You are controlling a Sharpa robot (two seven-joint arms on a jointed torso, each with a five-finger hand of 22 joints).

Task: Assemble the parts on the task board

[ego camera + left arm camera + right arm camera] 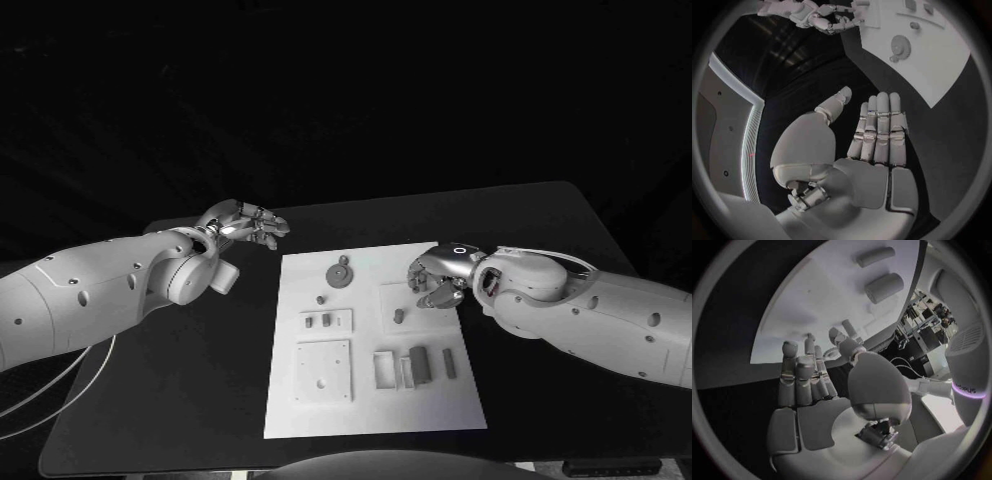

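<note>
Hands empty, fingers close together: left hand (245, 222) off the task board (368, 405), right hand (437, 277) over its edge.

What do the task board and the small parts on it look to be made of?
The task board looks like matte white plastic: flat, even, without glare. The round part and the dark block look like dull moulded or printed plastic, uniformly grey with no metallic shine; painted metal cannot be ruled out.
</note>
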